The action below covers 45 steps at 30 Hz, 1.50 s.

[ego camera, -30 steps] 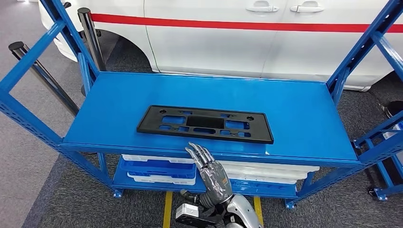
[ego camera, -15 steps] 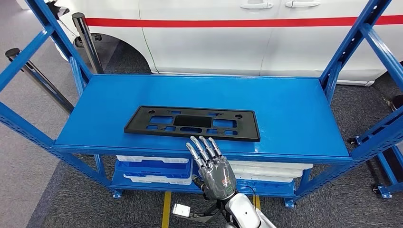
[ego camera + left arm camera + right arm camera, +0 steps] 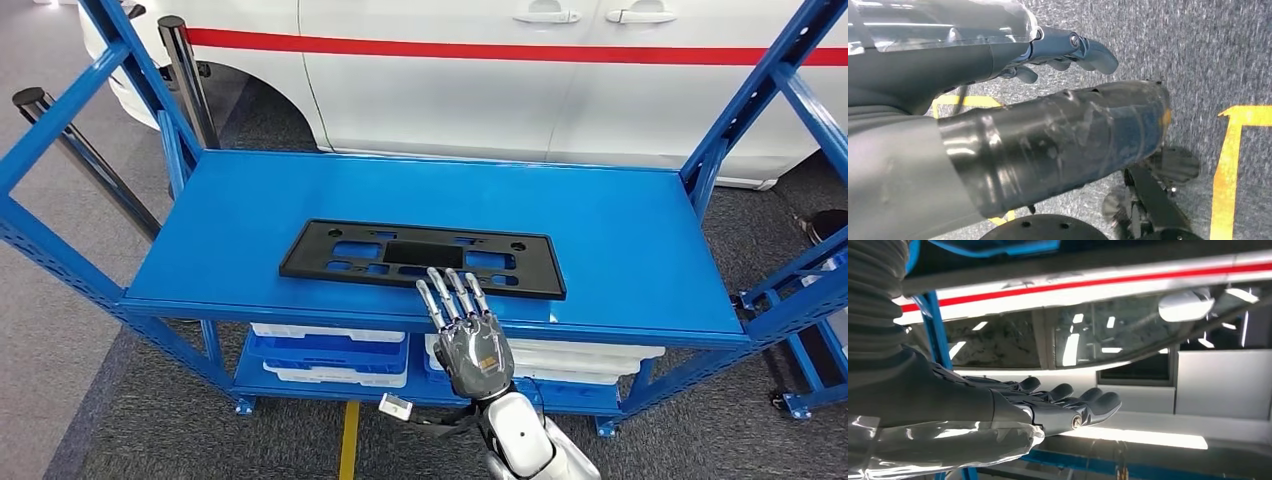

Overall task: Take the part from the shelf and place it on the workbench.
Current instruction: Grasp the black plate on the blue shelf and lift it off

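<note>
part [image 3: 421,259]: matt black plastic | shelf [image 3: 620,230]: glossy blue painted metal

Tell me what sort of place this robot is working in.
Probably a car workshop or vehicle assembly area. A white car with a red stripe stands right behind the blue metal shelf, a black plastic car part lies on the shelf, and yellow lines mark the grey floor.

A black part [image 3: 421,259] lies on a bright blue shelf [image 3: 620,240]; the car [image 3: 520,70] at 12 o'clock is white with a red stripe.
</note>
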Motion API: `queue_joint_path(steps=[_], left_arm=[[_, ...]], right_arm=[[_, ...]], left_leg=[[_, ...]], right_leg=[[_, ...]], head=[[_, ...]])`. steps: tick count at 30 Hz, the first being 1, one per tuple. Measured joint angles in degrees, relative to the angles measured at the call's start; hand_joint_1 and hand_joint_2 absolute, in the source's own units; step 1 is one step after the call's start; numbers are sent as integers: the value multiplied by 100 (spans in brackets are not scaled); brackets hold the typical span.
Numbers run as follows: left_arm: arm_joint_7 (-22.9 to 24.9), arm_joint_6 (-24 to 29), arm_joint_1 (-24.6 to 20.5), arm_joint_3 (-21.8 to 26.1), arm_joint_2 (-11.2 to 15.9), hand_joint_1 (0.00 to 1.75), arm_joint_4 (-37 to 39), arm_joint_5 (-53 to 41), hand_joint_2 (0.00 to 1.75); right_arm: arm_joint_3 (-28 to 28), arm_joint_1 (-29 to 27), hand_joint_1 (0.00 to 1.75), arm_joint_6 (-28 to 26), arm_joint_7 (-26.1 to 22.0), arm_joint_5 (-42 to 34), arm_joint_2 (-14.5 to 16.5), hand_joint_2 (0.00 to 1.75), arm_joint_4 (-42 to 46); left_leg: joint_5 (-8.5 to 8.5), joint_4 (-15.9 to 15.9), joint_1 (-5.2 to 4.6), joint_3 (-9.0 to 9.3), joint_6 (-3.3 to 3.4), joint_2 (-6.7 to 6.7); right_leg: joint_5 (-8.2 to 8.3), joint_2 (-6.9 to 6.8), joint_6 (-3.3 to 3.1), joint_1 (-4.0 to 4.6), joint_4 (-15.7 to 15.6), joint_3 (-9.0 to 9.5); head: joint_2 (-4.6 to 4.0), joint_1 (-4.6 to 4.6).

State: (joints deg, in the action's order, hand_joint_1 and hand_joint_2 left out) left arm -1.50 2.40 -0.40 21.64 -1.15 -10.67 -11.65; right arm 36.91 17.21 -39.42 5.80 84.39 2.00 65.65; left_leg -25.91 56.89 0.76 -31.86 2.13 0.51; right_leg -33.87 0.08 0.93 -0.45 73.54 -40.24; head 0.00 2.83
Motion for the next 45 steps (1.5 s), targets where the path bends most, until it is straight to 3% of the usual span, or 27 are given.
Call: queue_joint_path(steps=[1,2,4,6,11,13,15,16,17,18,20,22,26,28,30,31,32,33,35,36,37,40,42,45], left_arm=[[2,0,1,3,0,0,0,-3,0],[4,-1,2,5,0,0,0,-4,0],[5,-4,2,8,-3,0,0,-5,0],[7,-9,-1,16,-5,0,0,-8,0],[12,-21,-7,36,-8,0,0,-8,0],[12,-27,-4,38,-14,0,0,-8,0],[12,-32,-1,43,-15,0,0,-9,0],[13,-33,3,46,-15,0,0,-9,0],[14,-34,8,51,-14,0,0,-9,0],[17,-34,13,57,-14,0,0,-9,0],[25,-35,16,69,-13,0,0,-9,0],[29,-35,8,78,-9,0,0,-9,0],[16,-68,15,109,-9,0,0,-10,0],[5,-86,34,126,-10,0,0,-10,0],[2,-88,36,133,-11,0,0,-10,0],[2,-89,35,135,-12,0,0,-10,0],[1,-90,36,137,-14,0,0,-11,0],[2,-89,38,139,-17,0,0,-11,0],[3,-80,46,143,-23,0,0,-13,0],[4,-70,43,147,-25,0,0,-13,0],[4,-58,36,152,-25,0,0,-16,0],[1,-28,10,168,-26,0,0,-27,0],[-5,-19,1,174,-32,0,0,-32,0],[-13,-15,0,185,-39,0,0,-37,0]], right_arm=[[-2,11,0,1,29,3,-19,175,-46],[-6,29,0,1,56,7,-35,175,-84],[-16,94,0,1,105,12,-54,175,-144],[-32,160,0,2,142,14,-64,175,-183],[-79,217,0,27,204,15,-85,175,-258],[-84,250,0,35,207,15,-87,175,-279],[-84,264,0,50,207,15,-92,175,-305],[-84,264,0,62,207,15,-97,175,-319],[-85,264,0,76,208,15,-101,175,-331],[-85,266,0,90,213,15,-104,175,-340],[-88,283,0,108,223,15,-109,175,-346],[-92,310,0,141,226,14,-114,175,-347],[-97,327,0,223,226,4,-128,175,-360],[-101,349,0,234,225,0,-136,175,-361],[-103,350,0,246,224,-1,-152,175,-367],[-103,339,0,255,224,-2,-162,175,-373],[-104,331,0,266,224,-4,-169,175,-381],[-104,329,0,275,219,-7,-174,175,-388],[-104,340,0,297,203,-15,-179,175,-394],[-103,349,0,315,194,-21,-182,175,-399],[-102,355,0,342,184,-33,-185,175,-402],[-100,397,0,436,131,-119,-189,175,-401],[-100,444,0,515,99,-180,-190,175,-401],[-99,484,0,617,84,-228,-191,175,-416]], left_leg=[[-2,5,1,-2,-2,-2],[-7,14,2,0,-9,-4],[-34,47,6,7,-44,-6],[-70,100,-13,-10,-104,-10],[-149,182,-2,-43,-246,-13],[-437,648,7,-255,-293,-14],[-788,1442,8,-637,-314,-15],[-848,1712,7,-774,-312,-15],[-791,1775,6,-815,-299,-15],[-625,1592,2,-738,-276,-15],[-210,811,-21,-381,-191,-20],[-39,240,-57,-131,-119,-23],[-170,46,-50,-40,28,-46],[-198,23,-40,77,92,-45],[-215,32,-41,137,101,-39],[-216,41,-36,166,87,-38],[-224,52,-27,202,62,-39],[-238,68,-13,248,28,-40],[-343,98,18,338,-54,-47],[-397,127,28,359,-98,-50],[-442,149,28,355,-142,-49],[-479,199,25,349,-250,-35],[-477,430,37,271,-295,-32],[-844,1350,43,-267,-335,-32]], right_leg=[[-4,-1,15,-13,151,-77],[111,-2,24,-27,67,-41],[500,-5,25,-54,-642,296],[709,-3,-13,-45,-1267,586],[723,6,-189,-20,-1402,644],[735,-1,-249,-30,-1419,652],[732,-5,-274,-9,-1417,644],[730,-5,-278,3,-1416,645],[727,-2,-283,14,-1414,650],[724,4,-286,24,-1414,662],[714,13,-284,42,-1413,688],[703,15,-248,57,-1408,679],[757,-13,-108,46,-1124,576],[570,-12,-61,31,-715,350],[302,-6,-12,-1,-88,-45],[238,-7,12,-21,138,-212],[278,-8,35,-42,190,-295],[408,-9,53,-65,45,-273],[837,-12,86,-102,-629,-40],[954,-15,81,-96,-942,38],[1045,-16,45,-85,-1127,80],[1043,-6,-128,-45,-1193,92],[1009,-4,-196,-56,-1241,181],[959,-10,-272,-47,-1287,269]], head=[[0,0],[0,1],[0,0],[0,-4],[0,-9],[0,-11],[0,-13],[0,-13],[0,-13],[0,-14],[0,-12],[0,-10],[0,-4],[0,2],[0,4],[0,3],[0,3],[0,3],[0,4],[0,7],[0,10],[0,21],[0,21],[0,13]])
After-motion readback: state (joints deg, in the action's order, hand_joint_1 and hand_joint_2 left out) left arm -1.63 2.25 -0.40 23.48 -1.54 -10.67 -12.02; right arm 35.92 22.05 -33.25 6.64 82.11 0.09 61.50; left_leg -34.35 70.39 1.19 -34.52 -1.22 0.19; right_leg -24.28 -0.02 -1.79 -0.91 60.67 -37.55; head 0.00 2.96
